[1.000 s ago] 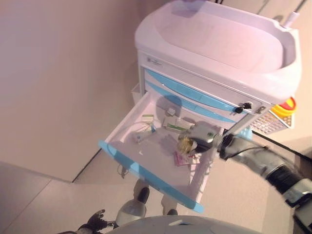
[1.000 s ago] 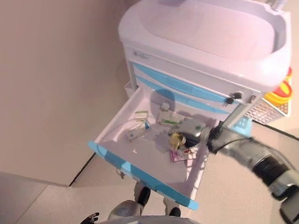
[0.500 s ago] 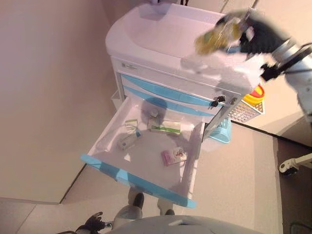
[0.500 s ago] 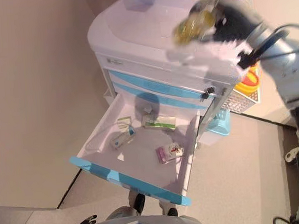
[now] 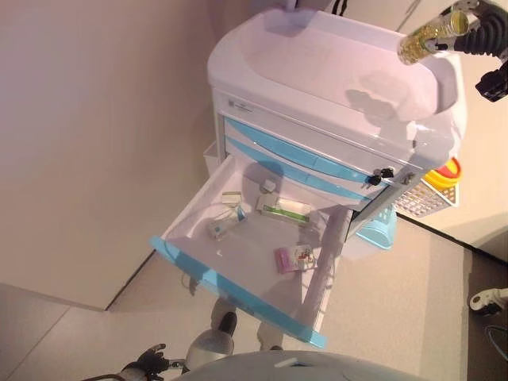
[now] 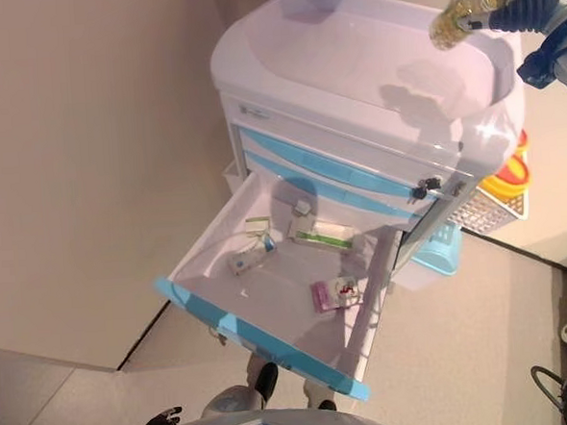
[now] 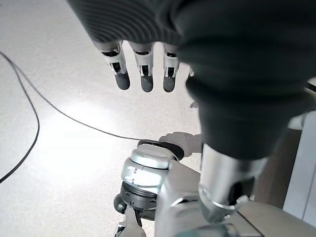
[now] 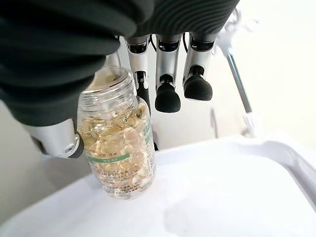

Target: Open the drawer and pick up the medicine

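While the drawer stands open, the right hand (fingers curled) grips the medicine bottle above the cart.

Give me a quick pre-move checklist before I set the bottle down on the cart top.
1. Bottle held by the right hand: ok, thumb and fingers around it.
2. Bottle over the cart top: ok, above its far right rim.
3. Bottle upright: not ok, tilted.
4. Landing spot on the top: ok, no objects show in the recess.
5. Drawer: not ok if it must be shut; it is open, boxes inside.
6. Left hand: ok, open and low over the floor.
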Controlling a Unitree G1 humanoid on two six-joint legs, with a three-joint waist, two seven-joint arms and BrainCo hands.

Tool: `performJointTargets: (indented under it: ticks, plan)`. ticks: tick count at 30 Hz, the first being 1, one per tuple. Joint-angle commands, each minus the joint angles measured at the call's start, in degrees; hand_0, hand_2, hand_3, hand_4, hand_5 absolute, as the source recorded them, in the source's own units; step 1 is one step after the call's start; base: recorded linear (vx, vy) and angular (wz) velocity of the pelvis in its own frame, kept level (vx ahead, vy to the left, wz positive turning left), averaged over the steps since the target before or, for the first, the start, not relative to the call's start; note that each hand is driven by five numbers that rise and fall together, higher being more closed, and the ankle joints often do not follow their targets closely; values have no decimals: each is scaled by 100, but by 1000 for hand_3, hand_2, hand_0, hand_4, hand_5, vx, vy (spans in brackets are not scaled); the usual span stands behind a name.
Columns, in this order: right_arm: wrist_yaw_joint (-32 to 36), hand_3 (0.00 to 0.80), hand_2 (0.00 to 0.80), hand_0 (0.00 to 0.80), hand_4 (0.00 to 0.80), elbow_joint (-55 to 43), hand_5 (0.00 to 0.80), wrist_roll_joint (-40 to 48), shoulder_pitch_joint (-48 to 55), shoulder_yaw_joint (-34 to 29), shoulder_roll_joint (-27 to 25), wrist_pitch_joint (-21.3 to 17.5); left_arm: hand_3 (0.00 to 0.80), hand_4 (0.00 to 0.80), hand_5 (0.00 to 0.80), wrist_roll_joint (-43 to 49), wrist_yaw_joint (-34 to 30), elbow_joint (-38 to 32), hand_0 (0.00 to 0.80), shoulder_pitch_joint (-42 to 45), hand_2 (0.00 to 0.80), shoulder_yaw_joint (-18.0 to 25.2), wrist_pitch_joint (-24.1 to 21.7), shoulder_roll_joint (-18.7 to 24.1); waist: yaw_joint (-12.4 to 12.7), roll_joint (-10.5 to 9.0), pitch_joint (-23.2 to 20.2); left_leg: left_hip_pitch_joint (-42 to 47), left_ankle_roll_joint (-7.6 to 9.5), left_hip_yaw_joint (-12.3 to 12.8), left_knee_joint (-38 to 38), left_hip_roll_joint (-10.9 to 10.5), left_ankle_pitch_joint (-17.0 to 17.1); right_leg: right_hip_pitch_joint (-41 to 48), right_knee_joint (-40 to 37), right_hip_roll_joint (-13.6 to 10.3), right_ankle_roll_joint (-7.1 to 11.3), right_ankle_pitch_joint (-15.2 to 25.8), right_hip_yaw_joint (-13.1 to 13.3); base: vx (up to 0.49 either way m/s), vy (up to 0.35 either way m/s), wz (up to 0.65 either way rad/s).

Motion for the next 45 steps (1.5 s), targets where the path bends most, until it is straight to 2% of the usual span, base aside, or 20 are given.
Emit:
performJointTargets:
  ticks: [1, 8, 15, 29, 30, 31, 45]
  plan:
    - [-34, 800, 800, 800, 800, 78, 800, 173, -1117, 532, -182, 209, 0, 0, 0, -141, 18, 44, 0, -92, 0, -243, -67, 420, 218, -355, 33, 142, -113, 95, 94, -45, -691, -109, 122, -209, 299, 80, 190, 14, -8, 11]
    - [92, 800, 800, 800, 800, 651, 800, 89, -1479, 905, -195, 631, 0, 0, 0, -250, 40, -57, 0, -163, 0, -263, -249, 568, 332, -452, 313, -70, -101, 31, 54, -31, -620, -306, 130, -207, 307, 115, 158, -17, -22, 10]
    - [500, 800, 800, 800, 800, 872, 800, 161, -1516, 1051, -275, 876, 0, 0, 0, -302, 91, -143, 0, -135, 0, -195, -383, 684, 361, -497, 523, -191, -70, -11, 46, -33, -594, -454, 185, -205, 301, 126, 182, -7, -13, 10]
    - [997, 784, 784, 784, 784, 1087, 784, 83, -1714, 1357, -344, 828, 0, 0, 0, -399, 86, -335, 0, -110, 0, -161, -449, 787, 328, -521, 641, -265, -71, 49, 14, -21, -557, -589, 223, -222, 335, 180, 212, 0, -1, 1]
    - [994, 549, 549, 549, 549, 1097, 549, 92, -1738, 1385, -337, 808, 0, 0, 0, -409, 80, -334, 0, -107, 0, -171, -460, 798, 327, -522, 641, -265, -71, 56, 12, -19, -554, -594, 225, -221, 336, 184, 215, -12, 3, -4]
    - [954, 0, 0, 0, 0, 1102, 0, 78, -1756, 1401, -328, 791, 0, 0, 0, -412, 77, -337, 0, -99, 0, -173, -470, 800, 329, -518, 638, -264, -72, 58, 12, -17, -552, -594, 225, -218, 334, 186, 218, -12, 4, -5]
    - [399, 0, 0, 0, 0, 1149, 0, 55, -1912, 1388, -322, 558, 0, 0, 0, -360, 38, -288, 0, -64, 0, -148, -485, 805, 348, -532, 593, -232, -75, 74, 18, -25, -570, -585, 224, -223, 371, 211, 226, -1, 0, 0]
